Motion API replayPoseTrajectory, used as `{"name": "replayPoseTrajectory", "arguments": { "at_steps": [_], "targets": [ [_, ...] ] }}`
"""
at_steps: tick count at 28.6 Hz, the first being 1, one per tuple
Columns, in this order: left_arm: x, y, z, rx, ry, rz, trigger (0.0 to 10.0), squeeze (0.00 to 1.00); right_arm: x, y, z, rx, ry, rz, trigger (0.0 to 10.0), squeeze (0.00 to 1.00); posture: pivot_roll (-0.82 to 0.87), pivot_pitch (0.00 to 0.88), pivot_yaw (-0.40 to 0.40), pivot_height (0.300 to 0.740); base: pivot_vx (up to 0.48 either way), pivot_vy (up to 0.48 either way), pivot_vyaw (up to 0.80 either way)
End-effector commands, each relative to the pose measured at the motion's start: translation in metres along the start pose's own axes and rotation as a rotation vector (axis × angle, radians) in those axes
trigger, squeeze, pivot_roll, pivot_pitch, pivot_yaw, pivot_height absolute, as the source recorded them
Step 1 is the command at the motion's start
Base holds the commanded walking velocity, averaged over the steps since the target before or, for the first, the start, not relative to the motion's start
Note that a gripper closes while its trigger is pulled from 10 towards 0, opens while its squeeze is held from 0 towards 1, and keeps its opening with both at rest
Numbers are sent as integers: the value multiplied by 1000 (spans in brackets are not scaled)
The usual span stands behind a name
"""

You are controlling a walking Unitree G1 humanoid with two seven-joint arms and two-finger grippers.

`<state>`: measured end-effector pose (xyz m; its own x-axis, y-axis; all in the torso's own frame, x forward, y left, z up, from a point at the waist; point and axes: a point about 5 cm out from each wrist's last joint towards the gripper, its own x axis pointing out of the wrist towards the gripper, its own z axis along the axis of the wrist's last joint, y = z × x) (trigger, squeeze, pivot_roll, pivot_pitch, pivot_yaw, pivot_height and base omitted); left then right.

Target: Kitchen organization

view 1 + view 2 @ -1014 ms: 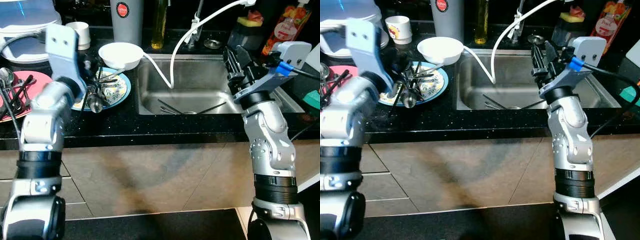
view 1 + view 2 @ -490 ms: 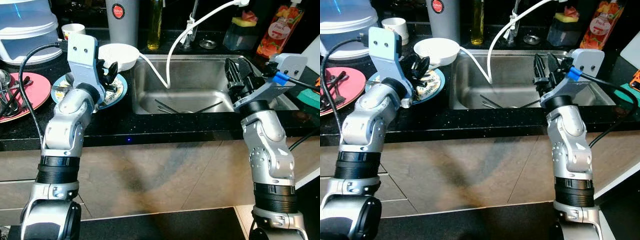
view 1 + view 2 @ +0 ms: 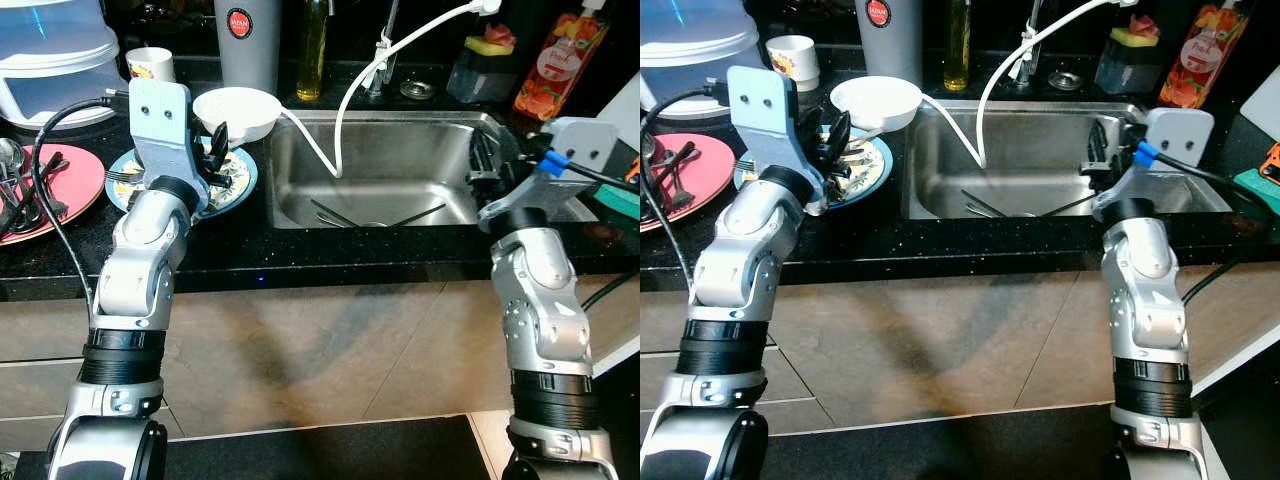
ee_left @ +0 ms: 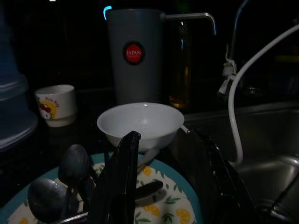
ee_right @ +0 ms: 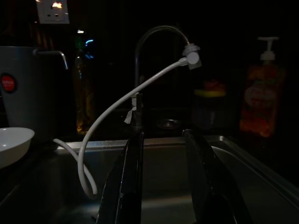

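A blue-rimmed patterned plate [image 3: 238,178] lies on the black counter left of the sink, with several spoons [image 4: 70,170] on it. Behind it stands a white bowl [image 3: 238,110]. My left gripper [image 3: 211,150] hovers just above the plate, open, nothing between its fingers [image 4: 122,177]. The steel sink [image 3: 400,175] holds some cutlery [image 3: 370,213] at its bottom. My right gripper [image 3: 483,158] hangs over the sink's right side, open and empty, pointing at the tap [image 5: 154,35].
A white hose [image 3: 345,90] curves from the tap into the sink. A pink plate [image 3: 75,175] with cutlery lies far left. A grey tumbler [image 3: 247,40], a mug [image 3: 150,63], an oil bottle [image 3: 311,45] and an orange bottle [image 3: 548,70] line the back.
The whole view has shifted as the camera moved. My left gripper has shifted a little over the spoons on the plate. The right gripper has sunk slightly toward the sink's right rim.
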<state>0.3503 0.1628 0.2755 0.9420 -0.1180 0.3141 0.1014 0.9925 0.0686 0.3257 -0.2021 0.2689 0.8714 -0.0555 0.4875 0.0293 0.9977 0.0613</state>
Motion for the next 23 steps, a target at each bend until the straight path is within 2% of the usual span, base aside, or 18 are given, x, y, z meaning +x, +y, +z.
{"name": "replayPoseTrajectory", "arguments": {
  "at_steps": [1,13,17,19,21,22,23],
  "targets": [
    [0,-2,-2,14,-3,3,10000,0,0,-3,-2,15,0,-25,10000,0,31,25,-43,740,0,0,0],
    [4,-9,-6,23,13,6,10000,0,-2,-2,-6,21,15,-29,10000,0,24,23,-48,740,0,0,0],
    [3,-16,-8,42,5,-32,10000,0,-5,0,-8,-8,19,-8,10000,0,18,25,-44,740,0,0,0],
    [-1,-18,-10,62,60,-98,10000,0,-8,2,-8,-24,18,12,10000,0,11,29,-39,740,0,0,0],
    [-2,-5,-5,95,133,-97,10000,0,-8,0,-6,-27,14,15,10000,0,21,32,-42,740,0,0,0],
    [-1,7,3,83,152,-61,10000,0,-8,-3,-5,-28,14,12,10000,0,36,37,-44,740,0,0,0],
    [2,27,16,64,167,-15,10000,0,-8,-6,-6,-29,17,7,10000,0,45,36,-47,740,0,0,0]
  ]
}}
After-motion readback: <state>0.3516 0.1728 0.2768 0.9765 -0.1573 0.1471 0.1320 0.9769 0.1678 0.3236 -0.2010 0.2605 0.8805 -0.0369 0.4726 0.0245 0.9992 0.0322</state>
